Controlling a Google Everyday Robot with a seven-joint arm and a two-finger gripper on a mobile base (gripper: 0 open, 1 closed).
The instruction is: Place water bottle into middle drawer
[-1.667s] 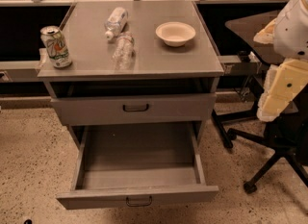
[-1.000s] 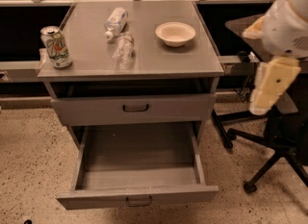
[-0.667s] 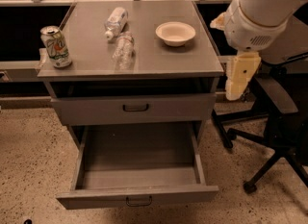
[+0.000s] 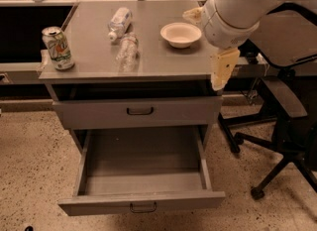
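The water bottle [image 4: 128,51], small, clear and crinkly, lies on its side on the grey cabinet top [image 4: 163,59], left of centre. The middle drawer [image 4: 142,202] is pulled out below, and its inside [image 4: 143,155] holds nothing. My gripper [image 4: 221,69], cream-coloured, hangs from the white arm [image 4: 233,7] at the cabinet top's right front corner. It is well to the right of the water bottle and above the drawer's right side. It holds nothing that I can see.
A bottle with a white label [image 4: 119,22] lies behind the water bottle. A soda can [image 4: 58,47] stands at the top's left front corner. A white bowl [image 4: 181,34] sits at the right, near my arm. The upper drawer front [image 4: 138,111] is closed. An office chair [image 4: 282,101] stands to the right.
My arm and gripper have swung left from the right edge of the view to the cabinet's right front corner. The bottles, can, bowl and drawers have not moved.
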